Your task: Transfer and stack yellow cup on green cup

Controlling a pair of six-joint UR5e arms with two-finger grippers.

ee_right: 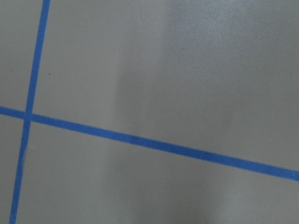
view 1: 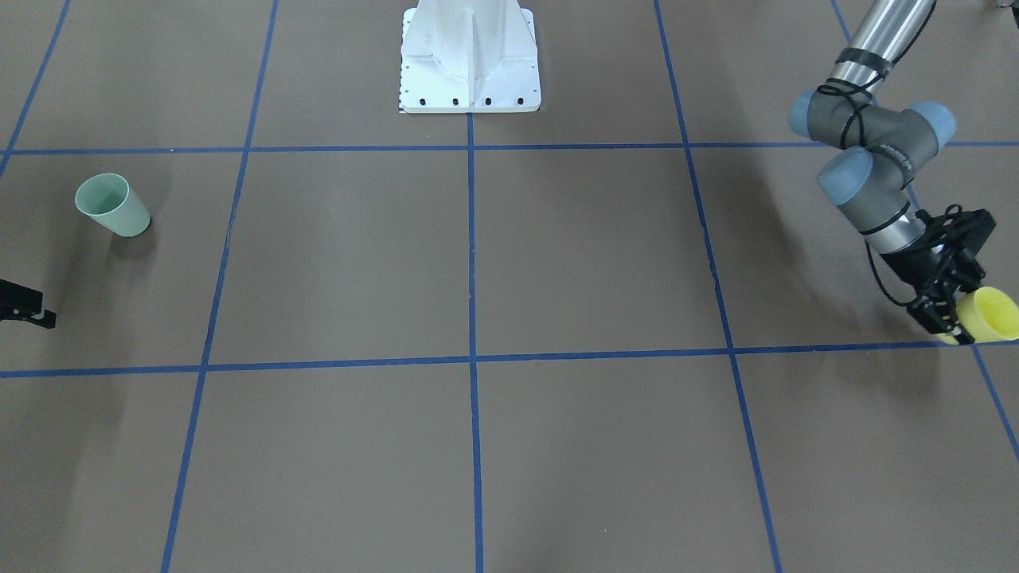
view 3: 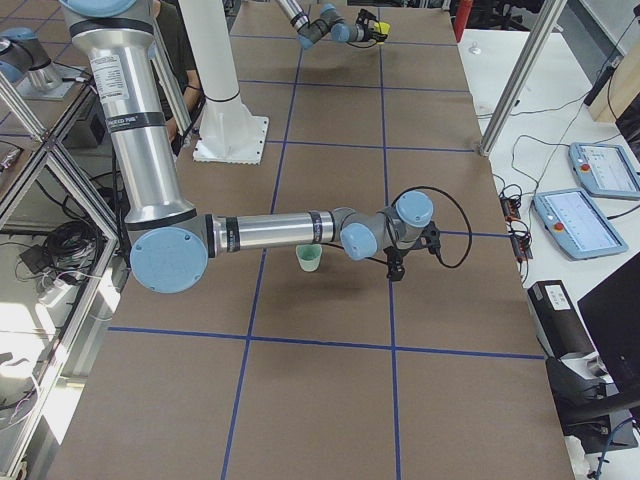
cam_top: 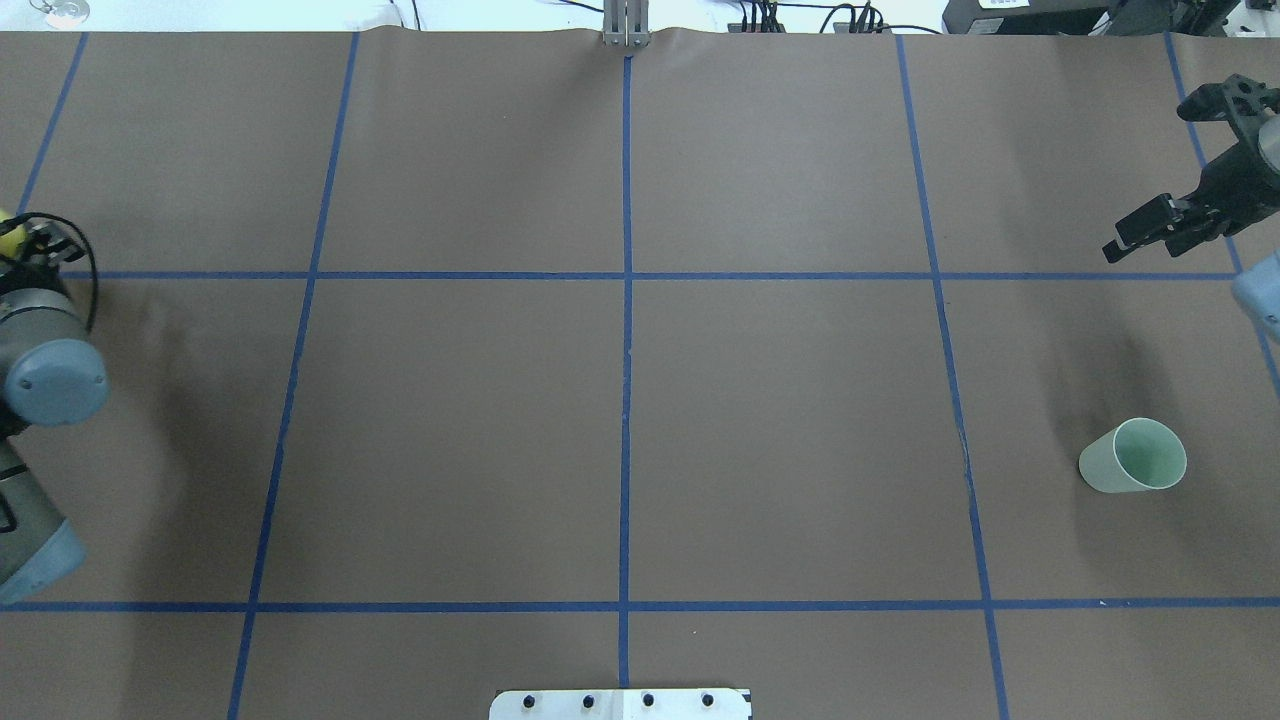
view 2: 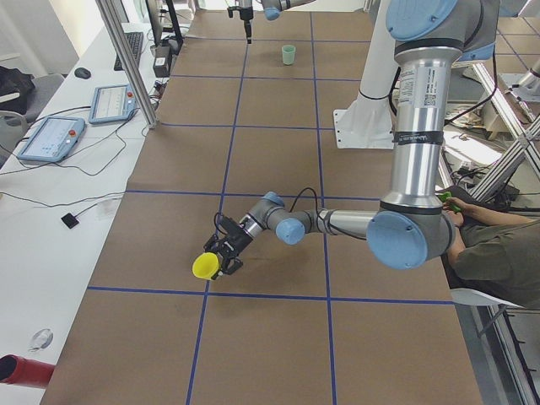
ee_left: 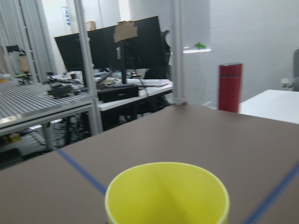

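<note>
Between the left claw's [view 1: 950, 320] fingers sits the yellow cup [view 1: 991, 314]: clamped by its side wall, roughly upright, mouth pointing up. Left wrist view looks straight into it and it's empty. It's clear of the table [cam_top: 780, 420], not touching it. Looks like grasp done, transfer just starting. Green cup [cam_top: 1132, 458] is at the opposite end from the left claw, well apart, upright, mouth up, nothing inside. It stands near the right claw [cam_top: 1120, 242], closer to the robot than the claw is and not touching it. Right claw hangs over bare table with nothing seen in it; it's fully open. Next move, my read: bring yellow toward mid-table and keep it level, base down. The span looks too long for one arm, so expect a handover to the right claw. After that, centre over the green rim and lower straight. The cups taper alike, so an off-axis drop could catch the rim and tip green over.
</note>
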